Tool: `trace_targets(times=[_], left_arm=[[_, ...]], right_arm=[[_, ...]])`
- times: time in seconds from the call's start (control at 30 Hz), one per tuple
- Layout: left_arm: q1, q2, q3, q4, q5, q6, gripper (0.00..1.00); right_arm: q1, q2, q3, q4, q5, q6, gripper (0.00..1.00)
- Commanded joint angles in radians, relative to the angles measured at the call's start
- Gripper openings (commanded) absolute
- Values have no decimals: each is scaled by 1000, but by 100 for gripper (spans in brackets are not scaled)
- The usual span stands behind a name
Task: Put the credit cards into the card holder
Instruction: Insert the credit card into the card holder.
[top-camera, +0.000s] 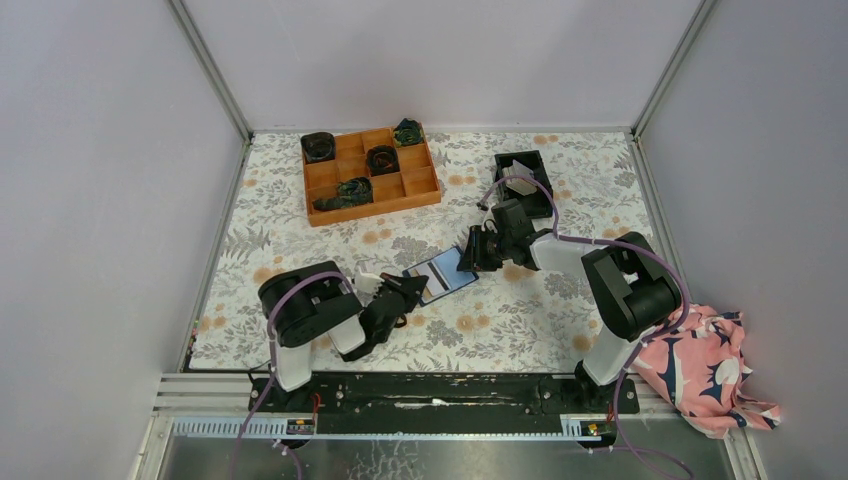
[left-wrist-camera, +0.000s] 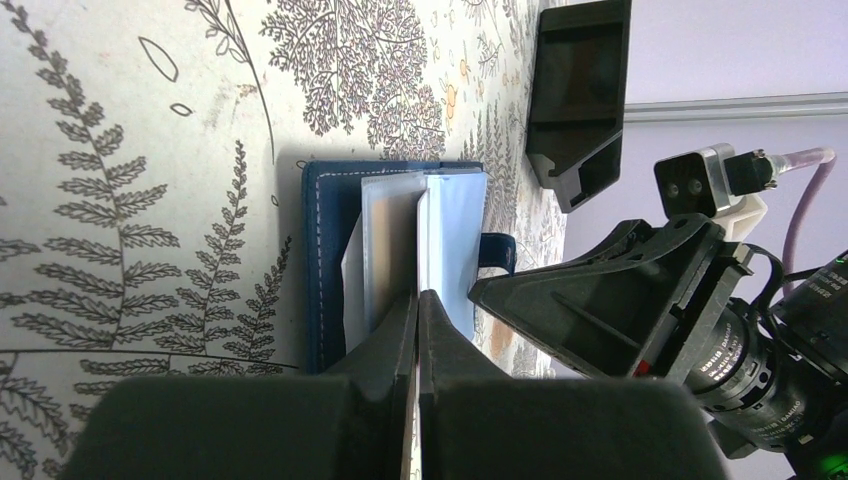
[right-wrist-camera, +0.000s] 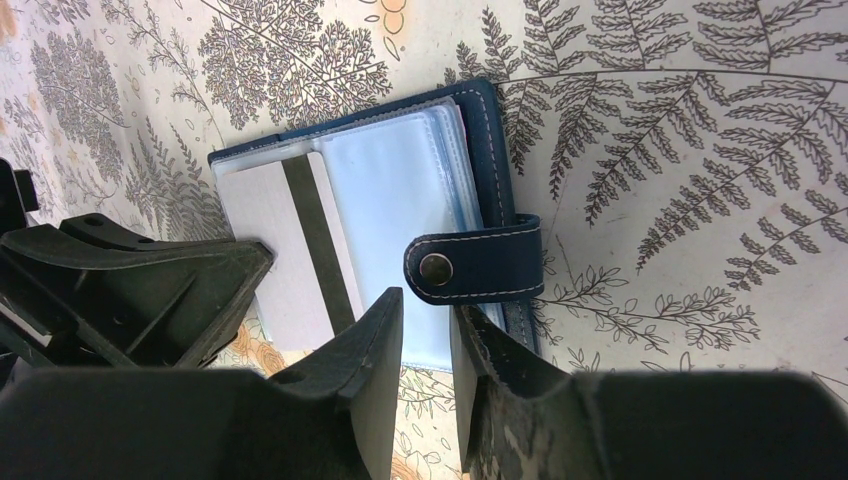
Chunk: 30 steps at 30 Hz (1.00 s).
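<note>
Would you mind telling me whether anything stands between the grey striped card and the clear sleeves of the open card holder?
Nothing visible does: the card lies right beside the clear sleeves. Only the snap tab is folded in over their far edge, by the right fingers.

Upper centre, an orange tray (top-camera: 418, 183) is seen, dark items (top-camera: 381, 158) sorted inside; a black bin (top-camera: 520, 157) is spotted right of it; a pink cloth (top-camera: 700, 370) is bunched lower right.
</note>
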Motion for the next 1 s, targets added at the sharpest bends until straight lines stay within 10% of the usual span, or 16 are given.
trace_targets(times=[0.0,0.97], left_arm=[[-4,36,-24,109,-49,44,0],[-4,145,-3,306,-1,144,0]], right_arm=[[8,-19,-9,9,13,-7,31],[9,-14,-6,6,8,-8,31]])
